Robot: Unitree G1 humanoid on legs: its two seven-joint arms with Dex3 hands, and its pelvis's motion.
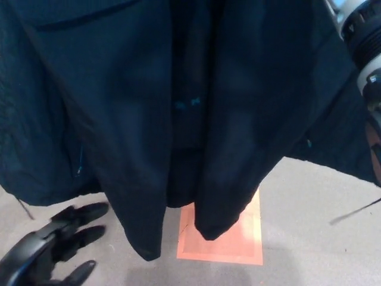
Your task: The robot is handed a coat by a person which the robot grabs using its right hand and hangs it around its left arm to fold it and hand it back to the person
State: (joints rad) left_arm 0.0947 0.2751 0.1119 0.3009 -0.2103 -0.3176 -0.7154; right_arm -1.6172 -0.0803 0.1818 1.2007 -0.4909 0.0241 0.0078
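At the lower left, the left hand (52, 245) is released: its black fingers (88, 212) are spread apart and hold nothing. It sits low, just beneath the coat's left-hand hem, and I cannot tell whether it brushes the cloth. No part of the left arm is seen passing under the garment, so the draping step looks not yet done.

The coat (131, 107) fills almost the whole head view. It is dark navy and hangs in long loose folds, well clear of the grey floor (309, 238). It is open down the middle, and a few teal letters (187, 103) show on the inner lining. Its two sleeves taper to points that dangle over an orange marking (238, 241) on the floor. Nothing about it is folded; it hangs full length, as a coat does when held up by the collar.

At the upper right, the pale forearm of the right arm (360, 24) is raised beside the coat's top edge. The right hand itself is hidden, so I cannot tell whether it is clenched on the cloth, though the raised arm suggests that the handover is done or nearly so.

By my reading, the task is at an early stage. Laying the coat over the left arm, folding it and passing it back are all left to do
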